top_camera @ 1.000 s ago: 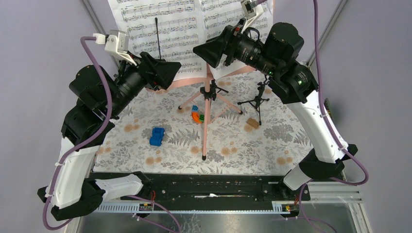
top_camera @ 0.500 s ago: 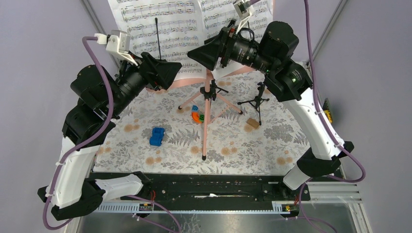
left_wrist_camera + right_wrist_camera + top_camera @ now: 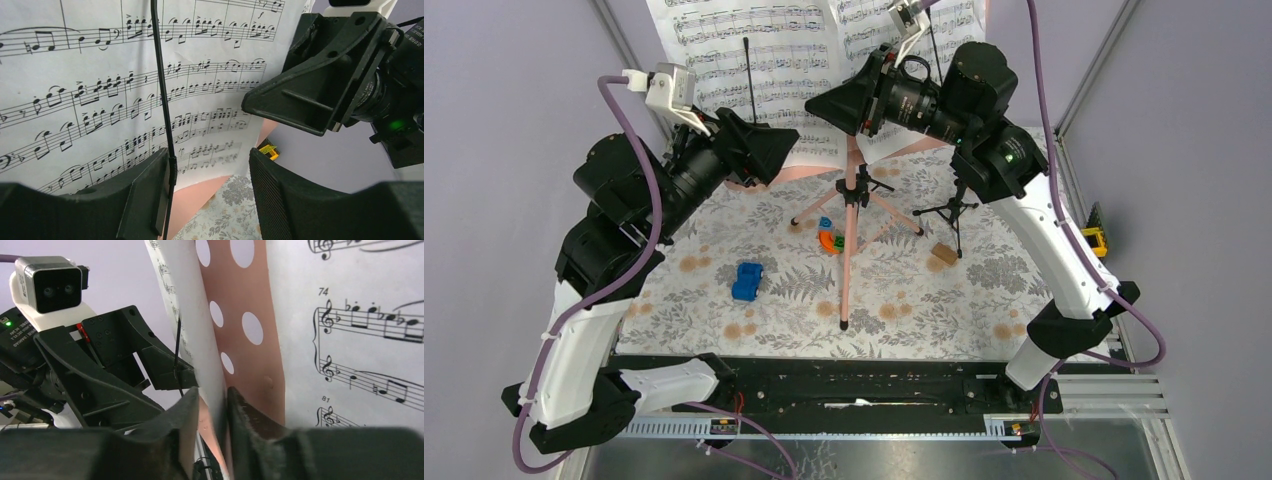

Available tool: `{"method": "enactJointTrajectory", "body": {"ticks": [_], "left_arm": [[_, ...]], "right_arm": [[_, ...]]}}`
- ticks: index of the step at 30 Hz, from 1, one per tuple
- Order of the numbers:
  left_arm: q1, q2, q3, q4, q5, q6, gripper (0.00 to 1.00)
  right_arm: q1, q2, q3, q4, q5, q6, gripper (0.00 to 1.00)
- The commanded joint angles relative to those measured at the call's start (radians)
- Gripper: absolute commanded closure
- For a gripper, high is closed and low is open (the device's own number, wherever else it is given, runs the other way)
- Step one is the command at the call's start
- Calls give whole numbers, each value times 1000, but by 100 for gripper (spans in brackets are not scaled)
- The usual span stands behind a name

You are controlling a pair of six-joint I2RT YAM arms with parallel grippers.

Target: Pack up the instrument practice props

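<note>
White sheet-music pages (image 3: 754, 50) stand on the salmon-pink perforated rack (image 3: 250, 315), on pink tripod legs (image 3: 850, 260) at the back of the table. My right gripper (image 3: 816, 105) sits high at the gap between the two pages. In the right wrist view its jaws (image 3: 212, 395) stand narrowly apart, astride the inner edge of the left page (image 3: 200, 340). My left gripper (image 3: 779, 150) is open and empty in front of the left page's lower right part (image 3: 210, 160). A thin black page-holder wire (image 3: 162, 100) runs by its left finger. No microphone is in view.
A small black tripod stand (image 3: 951, 210) stands right of the rack, under my right arm. A blue toy car (image 3: 747, 281), orange and green blocks (image 3: 829, 238) and a tan block (image 3: 943, 253) lie on the floral cloth (image 3: 724, 330). A yellow object (image 3: 1094, 240) sits beyond the right edge.
My right arm has swung left, bringing its jaws onto the left page's inner edge. The pages and my left arm have barely moved.
</note>
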Motion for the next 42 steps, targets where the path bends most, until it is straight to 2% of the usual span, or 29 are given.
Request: {"method": "enactJointTrajectory", "body": {"ticks": [1, 5, 8, 13, 21, 25, 29, 32, 42], "left_arm": [[0, -12, -4, 54, 17, 0, 39], [0, -19, -10, 70, 14, 3, 39], [0, -29, -12, 101, 4, 6, 35], [1, -42, -11, 166, -15, 28, 36], [0, -15, -12, 202, -19, 38, 47], [1, -4, -17, 205, -13, 33, 63], [0, -11, -26, 213, -26, 32, 83], [1, -19, -31, 214, -40, 35, 92], [0, -53, -59, 215, -67, 40, 96]], "right_arm": [[-3, -8, 13, 77, -35, 5, 71], [-2, -23, -6, 88, -33, -6, 89], [-3, -35, -16, 89, -30, -16, 100], [-3, -56, -42, 93, -27, -22, 100], [-3, -76, -60, 93, -34, -32, 100], [-3, -87, -68, 93, -42, -56, 100], [-3, -107, -77, 90, -45, -99, 100], [-3, -126, -86, 86, -31, -125, 100], [-3, -256, -163, 33, 95, -239, 100]]}}
